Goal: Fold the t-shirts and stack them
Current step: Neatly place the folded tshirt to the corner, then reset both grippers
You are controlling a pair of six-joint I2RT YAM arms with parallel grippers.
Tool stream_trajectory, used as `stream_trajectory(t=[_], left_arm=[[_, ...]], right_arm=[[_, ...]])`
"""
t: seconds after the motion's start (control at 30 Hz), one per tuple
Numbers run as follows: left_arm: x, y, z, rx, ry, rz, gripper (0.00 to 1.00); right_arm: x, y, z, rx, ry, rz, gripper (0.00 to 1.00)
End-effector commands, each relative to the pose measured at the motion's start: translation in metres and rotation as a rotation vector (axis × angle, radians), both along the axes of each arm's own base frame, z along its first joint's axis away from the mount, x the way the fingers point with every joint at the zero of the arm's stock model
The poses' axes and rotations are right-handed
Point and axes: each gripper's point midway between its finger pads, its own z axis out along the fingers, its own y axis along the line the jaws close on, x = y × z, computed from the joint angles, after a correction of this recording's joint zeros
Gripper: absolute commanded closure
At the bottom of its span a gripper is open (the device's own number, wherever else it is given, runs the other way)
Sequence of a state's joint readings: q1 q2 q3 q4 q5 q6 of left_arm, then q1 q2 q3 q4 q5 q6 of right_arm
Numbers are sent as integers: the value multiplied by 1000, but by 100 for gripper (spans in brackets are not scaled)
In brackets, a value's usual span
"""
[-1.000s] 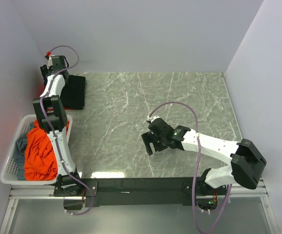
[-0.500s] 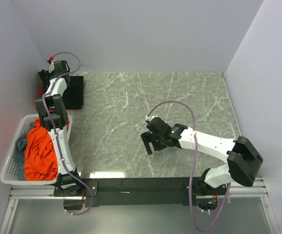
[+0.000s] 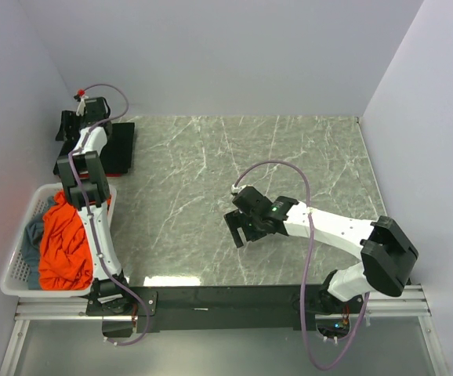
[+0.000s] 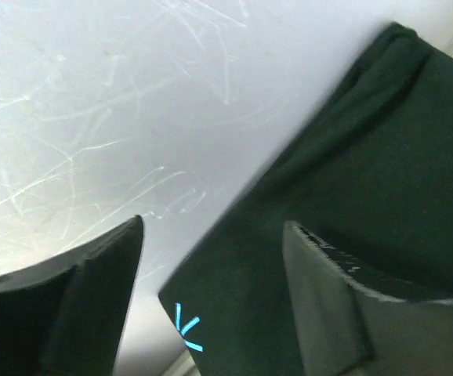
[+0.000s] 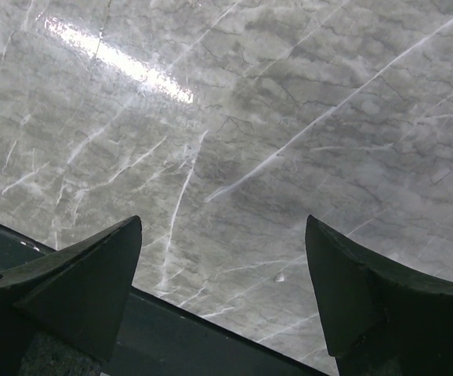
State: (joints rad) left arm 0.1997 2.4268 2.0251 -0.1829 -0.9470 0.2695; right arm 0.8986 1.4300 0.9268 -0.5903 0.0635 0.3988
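Black shirt point(image 3: 121, 146) sits folded in the far left corner of the table point(image 3: 250, 157). The left gripper point(image 4: 211, 235) is right over its edge, jaws apart, nothing in them. Right gripper point(image 5: 222, 227) hangs wide open over the marble mid-table. Orange-red shirt point(image 3: 62, 243) and grey-blue shirt point(image 3: 32, 235) are bunched up in the basket point(image 3: 15, 270), near left.

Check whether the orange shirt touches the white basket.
Touching. The top view shows the orange shirt heaped inside the white basket, resting on it.
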Motion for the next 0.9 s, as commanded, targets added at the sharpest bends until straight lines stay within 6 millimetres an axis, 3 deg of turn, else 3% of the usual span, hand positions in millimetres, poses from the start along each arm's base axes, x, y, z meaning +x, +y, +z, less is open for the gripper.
stream_trajectory(t=[0.0,0.17,0.2,0.27,0.33,0.37,0.4,0.47,0.5,0.57,0.6,0.67,0.73,0.83,0.87], left_arm=[[7,-8,37,-15,-110,-13,21],[30,-50,51,-202,-246,-135,17],[34,-63,65,-237,-286,-170,17],[41,-84,66,-354,-357,-223,16],[40,-101,82,-442,-430,-254,15],[41,-116,82,-510,-431,-297,15],[40,-132,98,-553,-472,-319,14],[37,-154,112,-618,-495,-365,13],[31,-179,131,-673,-513,-427,12],[20,-204,141,-754,-529,-463,9],[6,-229,155,-820,-539,-509,9],[-13,-249,169,-867,-546,-540,7],[-46,-278,190,-915,-544,-588,5],[-100,-295,216,-938,-564,-609,3],[-126,-295,240,-937,-616,-630,3]], right_arm=[[9,5,14,20,-37,-2,9],[9,2,20,30,-55,-15,10],[10,2,24,40,-67,-17,10],[11,-1,29,43,-87,-30,10],[14,-5,39,62,-124,-56,10],[14,-9,42,62,-136,-69,10],[17,-12,52,84,-165,-93,10],[24,-25,60,68,-211,-149,9],[28,-30,70,87,-235,-187,9],[38,-49,80,63,-273,-267,9],[41,-54,93,85,-302,-306,9],[50,-80,109,55,-357,-409,9],[53,-100,129,75,-408,-495,9],[53,-139,161,85,-494,-635,8],[47,-151,176,114,-529,-669,8]])
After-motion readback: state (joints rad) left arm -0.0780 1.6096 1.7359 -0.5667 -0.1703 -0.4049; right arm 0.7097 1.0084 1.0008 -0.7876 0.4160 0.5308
